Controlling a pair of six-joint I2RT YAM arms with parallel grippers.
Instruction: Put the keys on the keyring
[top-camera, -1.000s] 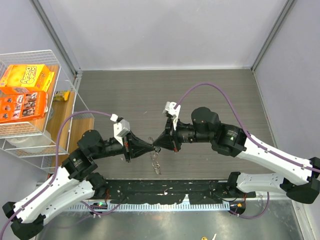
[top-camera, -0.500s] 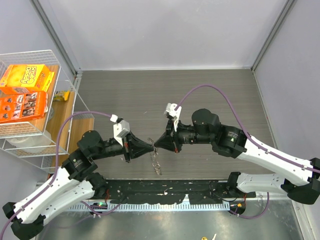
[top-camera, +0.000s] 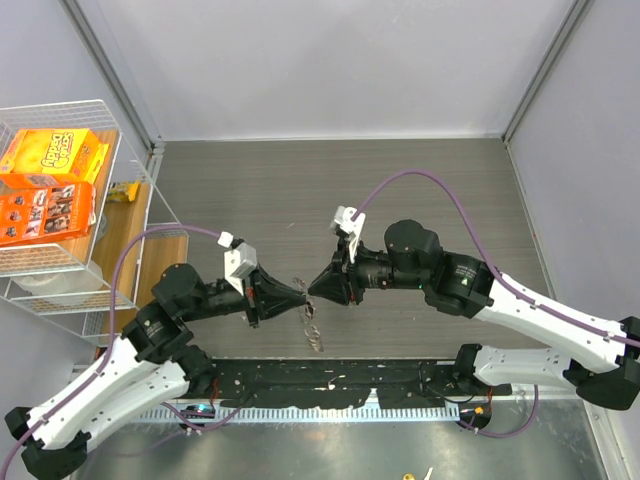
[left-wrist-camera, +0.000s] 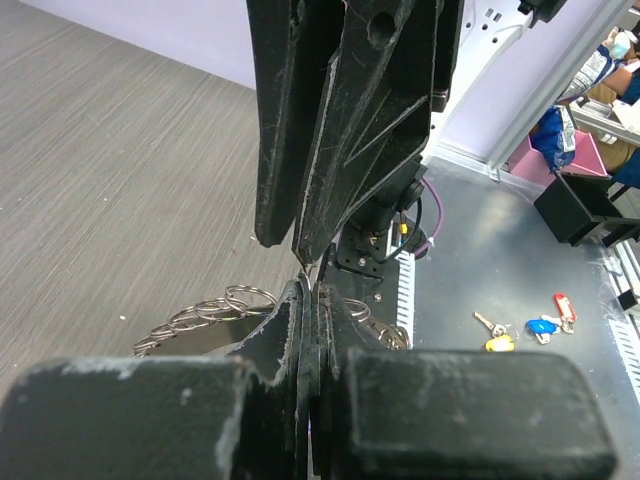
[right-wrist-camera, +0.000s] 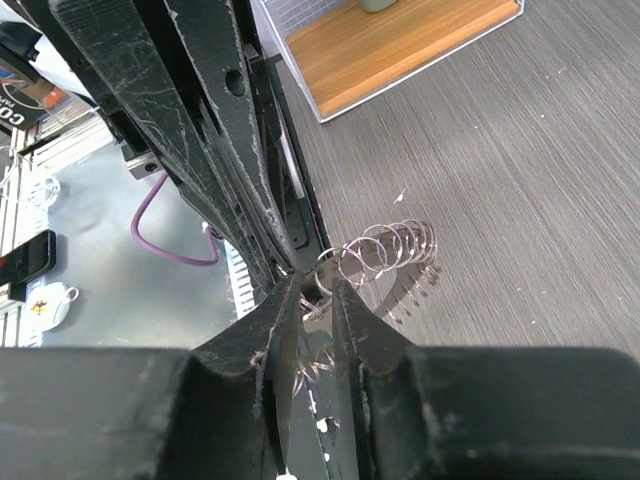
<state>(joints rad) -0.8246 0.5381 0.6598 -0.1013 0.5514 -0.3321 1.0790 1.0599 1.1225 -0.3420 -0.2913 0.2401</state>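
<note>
The keyring (top-camera: 312, 322) is a string of thin silver rings. It hangs between the two gripper tips over the table's front edge. My left gripper (top-camera: 300, 292) and right gripper (top-camera: 316, 288) meet tip to tip on it. In the left wrist view the left gripper (left-wrist-camera: 308, 292) has its jaws pressed together, with rings (left-wrist-camera: 205, 312) fanning out to the left. In the right wrist view the right gripper (right-wrist-camera: 318, 287) has a narrow gap between its jaws, with a ring wire in it. The ring coil (right-wrist-camera: 385, 248) stretches away to the right. The loose black-headed key is out of view.
A wire basket (top-camera: 112, 180) with cereal boxes (top-camera: 50, 185) stands at the left beside a wooden board (top-camera: 125, 250). The black rail (top-camera: 330, 385) runs along the table's front edge. A few coloured keys (left-wrist-camera: 530, 326) lie on the metal bench beyond the table.
Both grippers stay tip to tip and have drifted slightly toward the front edge. The rings still hang below them.
</note>
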